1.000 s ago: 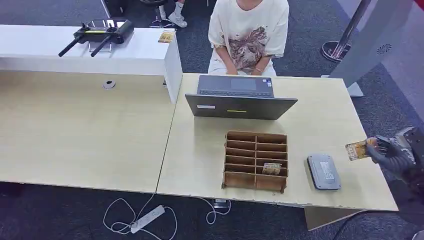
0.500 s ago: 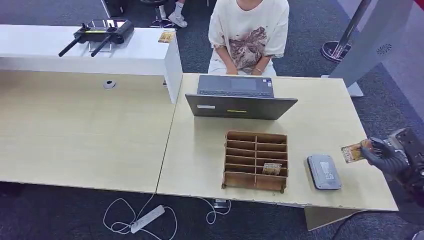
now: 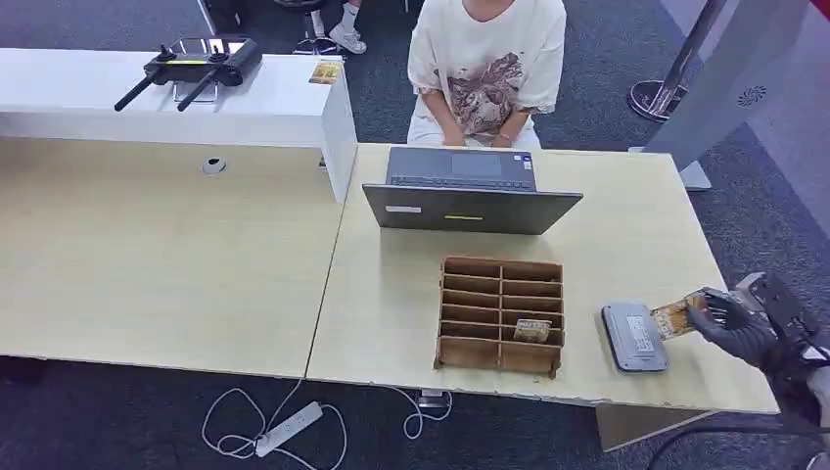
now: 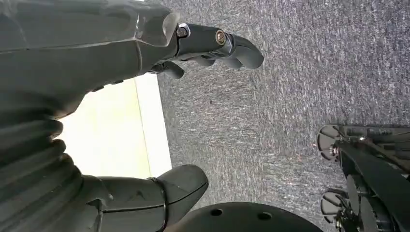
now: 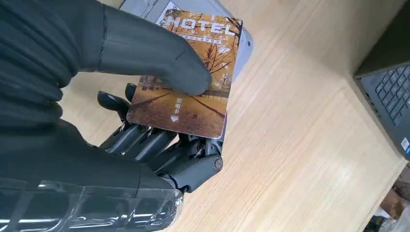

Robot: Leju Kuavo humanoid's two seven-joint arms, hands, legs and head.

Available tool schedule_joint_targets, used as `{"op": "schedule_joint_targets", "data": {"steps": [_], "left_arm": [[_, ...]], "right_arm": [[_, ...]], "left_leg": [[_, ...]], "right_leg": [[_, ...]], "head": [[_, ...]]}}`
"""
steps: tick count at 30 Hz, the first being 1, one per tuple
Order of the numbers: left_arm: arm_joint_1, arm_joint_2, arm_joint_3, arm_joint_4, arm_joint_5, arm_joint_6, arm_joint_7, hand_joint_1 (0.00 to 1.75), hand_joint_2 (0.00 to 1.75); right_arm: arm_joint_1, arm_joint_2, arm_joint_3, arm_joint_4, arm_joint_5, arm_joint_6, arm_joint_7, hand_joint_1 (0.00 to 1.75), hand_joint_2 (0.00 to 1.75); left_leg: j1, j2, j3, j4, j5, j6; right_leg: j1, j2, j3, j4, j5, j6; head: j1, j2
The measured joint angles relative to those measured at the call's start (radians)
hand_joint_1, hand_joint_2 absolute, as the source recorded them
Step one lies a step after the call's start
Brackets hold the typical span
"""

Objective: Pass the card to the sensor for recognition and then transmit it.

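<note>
My right hand (image 3: 736, 323) holds an orange hotel card (image 3: 677, 317) by one end, just right of the grey card sensor (image 3: 633, 337) on the light wood table (image 3: 626, 235). In the right wrist view the thumb (image 5: 159, 55) presses the card (image 5: 193, 82) onto the fingers beneath, and the card's free end overlaps the grey sensor (image 5: 145, 7). My left hand (image 4: 145, 96) hangs beside the table edge over grey carpet, with its fingers apart and nothing in it.
A brown cardboard sorter (image 3: 501, 315) with one card in a slot (image 3: 531, 330) stands left of the sensor. A laptop (image 3: 470, 191) sits behind it, and a person in a white shirt (image 3: 487, 69) is seated at the far side. The table's front edge runs near my right hand.
My right hand has carried the card left and down, from near the table's right edge to just beside the sensor. The left hand's earlier state is not shown.
</note>
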Motion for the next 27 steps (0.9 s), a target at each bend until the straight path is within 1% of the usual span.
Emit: {"op": "schedule_joint_targets", "data": {"steps": [3, 10, 16, 20, 24, 27], "left_arm": [[0.0, 0.0, 0.003, 0.0, -0.004, 0.0, 0.0, 0.0, 1.75], [-0.001, 0.002, 0.006, 0.0, -0.023, -0.006, 0.002, 0.0, 1.75], [-0.002, 0.005, 0.006, 0.0, -0.024, -0.014, 0.013, 0.0, 1.75], [-0.006, 0.005, 0.006, 0.0, -0.032, -0.013, 0.029, 0.0, 1.75], [-0.01, 0.005, 0.006, 0.0, -0.035, -0.017, 0.042, 0.0, 1.75], [-0.01, 0.005, 0.006, 0.0, -0.035, -0.017, 0.042, 0.0, 1.75]], "right_arm": [[0.004, 0.0, 0.004, -0.001, 0.0, 0.004, 0.003, 1.75, 1.75], [0.037, 0.008, 0.012, -0.03, 0.001, -0.011, 0.002, 1.75, 1.75], [0.069, 0.022, 0.021, -0.066, 0.005, -0.039, 0.019, 1.75, 1.75], [0.075, 0.054, 0.022, -0.076, 0.04, -0.086, 0.037, 1.75, 1.75], [0.075, 0.106, 0.022, -0.076, 0.082, -0.128, 0.052, 1.75, 1.75], [0.075, 0.106, 0.022, -0.076, 0.082, -0.128, 0.052, 1.75, 1.75]], "left_leg": [[0.0, 0.0, 0.0, 0.0, 0.0, 0.0], [0.0, 0.0, 0.0, 0.0, 0.0, 0.0], [0.0, 0.0, 0.0, 0.0, 0.0, 0.0], [0.0, 0.0, 0.0, 0.0, 0.0, 0.0], [0.0, 0.001, 0.0, 0.0, 0.0, 0.0], [0.0, 0.001, 0.0, 0.0, 0.0, 0.0]], "right_leg": [[0.0, 0.0, 0.0, 0.0, 0.0, 0.0], [0.0, 0.0, 0.0, 0.0, 0.0, 0.0], [0.0, 0.0, 0.0, 0.0, 0.0, 0.0], [0.0, 0.0, 0.0, 0.0, 0.0, 0.0], [0.0, 0.0, 0.0, 0.0, 0.0, 0.0], [0.0, 0.0, 0.0, 0.0, 0.0, 0.0]], "head": [[0.0, 0.0], [0.0, 0.0], [0.0, 0.0], [0.0, 0.0], [0.0, 0.0], [0.0, 0.0]]}}
